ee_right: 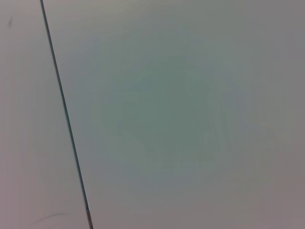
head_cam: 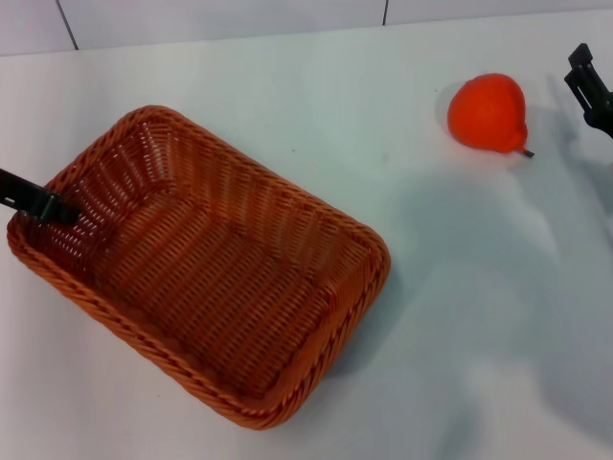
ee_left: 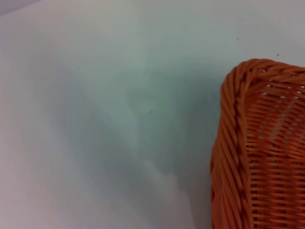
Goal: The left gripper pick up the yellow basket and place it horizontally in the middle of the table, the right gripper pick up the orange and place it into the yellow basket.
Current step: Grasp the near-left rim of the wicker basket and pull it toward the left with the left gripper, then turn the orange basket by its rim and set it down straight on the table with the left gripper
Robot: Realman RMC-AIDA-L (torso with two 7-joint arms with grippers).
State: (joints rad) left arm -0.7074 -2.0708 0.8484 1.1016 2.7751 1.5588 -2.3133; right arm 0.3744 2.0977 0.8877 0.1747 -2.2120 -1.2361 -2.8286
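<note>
The basket point(head_cam: 206, 264), orange-brown wicker with a braided rim, lies empty and slanted on the left half of the white table point(head_cam: 316, 86). One of its corners shows in the left wrist view point(ee_left: 259, 152). The dark tip of my left gripper point(head_cam: 56, 209) reaches in from the left edge and sits at the basket's left end, just inside the rim. The orange point(head_cam: 490, 112), orange-red with a short dark stem, lies on the table at the far right, well apart from the basket. My right gripper point(head_cam: 592, 88) is just right of the orange, at the picture's edge, mostly out of view.
Bare tabletop lies between the basket and the orange and in front of both. The table's far edge meets a pale wall with dark seams point(head_cam: 67, 24). The right wrist view shows only a white surface with a thin dark seam line point(ee_right: 64, 119).
</note>
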